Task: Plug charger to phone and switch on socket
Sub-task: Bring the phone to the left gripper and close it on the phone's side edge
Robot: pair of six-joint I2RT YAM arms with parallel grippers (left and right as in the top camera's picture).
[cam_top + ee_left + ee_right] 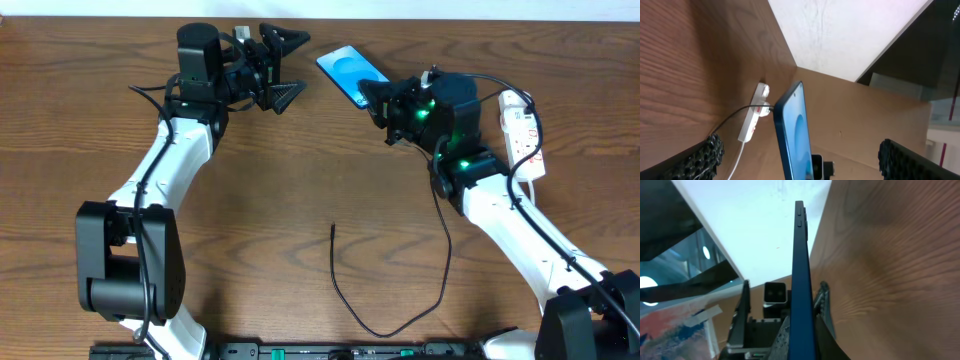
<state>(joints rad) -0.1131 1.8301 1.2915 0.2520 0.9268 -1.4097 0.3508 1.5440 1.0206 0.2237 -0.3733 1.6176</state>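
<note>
My right gripper [383, 100] is pinched on one end of the phone [350, 72] at the far side of the table (edge-on between my pads in the right wrist view). My left gripper [292, 68] is spread wide just left of the phone, holding nothing. The charger [334, 250] lies loose on the table, plug tip well apart from the phone; the socket [525, 130] is beside my right arm.
</note>
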